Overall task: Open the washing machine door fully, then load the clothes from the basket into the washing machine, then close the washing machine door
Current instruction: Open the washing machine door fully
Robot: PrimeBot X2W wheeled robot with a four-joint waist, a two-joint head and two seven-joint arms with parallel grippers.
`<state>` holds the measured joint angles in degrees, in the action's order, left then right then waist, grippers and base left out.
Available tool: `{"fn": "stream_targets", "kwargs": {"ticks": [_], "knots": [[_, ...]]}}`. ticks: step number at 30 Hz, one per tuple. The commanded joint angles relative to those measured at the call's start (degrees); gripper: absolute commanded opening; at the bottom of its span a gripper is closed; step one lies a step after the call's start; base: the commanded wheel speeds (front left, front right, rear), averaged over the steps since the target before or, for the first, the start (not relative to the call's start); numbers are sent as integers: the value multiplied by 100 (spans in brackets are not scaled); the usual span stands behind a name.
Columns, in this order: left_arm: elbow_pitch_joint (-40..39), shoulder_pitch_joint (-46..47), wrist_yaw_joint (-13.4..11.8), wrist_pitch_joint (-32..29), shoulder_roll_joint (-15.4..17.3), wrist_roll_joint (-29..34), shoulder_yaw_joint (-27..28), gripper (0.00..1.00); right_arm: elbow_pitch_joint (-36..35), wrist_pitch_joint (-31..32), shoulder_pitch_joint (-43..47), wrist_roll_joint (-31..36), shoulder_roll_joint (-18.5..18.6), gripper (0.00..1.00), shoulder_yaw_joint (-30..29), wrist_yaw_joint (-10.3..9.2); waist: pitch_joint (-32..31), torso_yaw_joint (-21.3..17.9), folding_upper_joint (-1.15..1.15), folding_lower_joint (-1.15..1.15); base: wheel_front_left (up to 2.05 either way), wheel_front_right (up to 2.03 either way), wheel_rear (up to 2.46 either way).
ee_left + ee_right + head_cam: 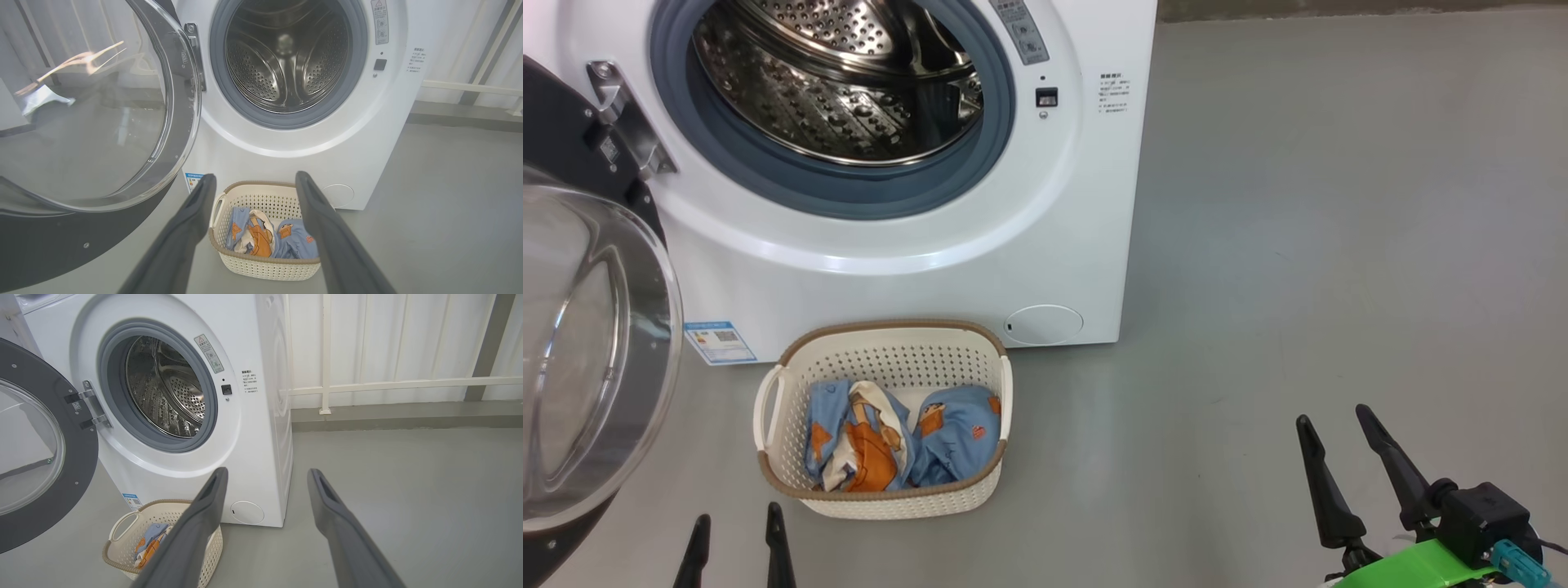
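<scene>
The white washing machine (890, 269) stands ahead with its steel drum (841, 82) exposed. Its black-framed glass door (580, 343) hangs swung out to the left on a metal hinge (625, 122). On the floor in front sits the cream basket (882, 498), holding light blue clothes (898, 437) with orange prints. My left gripper (737, 523) is open, just below and left of the basket, empty; in the left wrist view its fingers (192, 216) frame the basket (265, 265). My right gripper (1335, 420) is open and empty, far right of the basket over bare floor.
Grey floor (1339, 204) stretches to the right of the machine. A white panelled wall with a rail (388, 384) runs behind. The open door (90, 114) takes up the space to the left of the basket.
</scene>
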<state>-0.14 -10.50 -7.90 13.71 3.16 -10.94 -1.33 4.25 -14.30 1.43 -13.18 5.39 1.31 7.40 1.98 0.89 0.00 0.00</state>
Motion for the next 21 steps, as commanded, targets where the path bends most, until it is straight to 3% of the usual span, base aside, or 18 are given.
{"fn": "stream_targets", "kwargs": {"ticks": [1, 13, 21], "knots": [[-85, 271, -46, 57, 75, -28, 167, 100, -124, -70, -111, 37, 31, 100, 156, 9, -11, 9, 0, 0, 0, 0, 0], [34, 298, -75, 66, 85, -61, 116, 100, -119, -70, -73, 33, 33, 100, 235, 9, -68, 73, 0, 0, 21, -21, 0], [84, 309, -119, 75, 82, -104, 110, 100, -115, -70, -61, 4, 72, 100, 270, 9, -66, 125, 0, 0, 102, -145, 44]]}}
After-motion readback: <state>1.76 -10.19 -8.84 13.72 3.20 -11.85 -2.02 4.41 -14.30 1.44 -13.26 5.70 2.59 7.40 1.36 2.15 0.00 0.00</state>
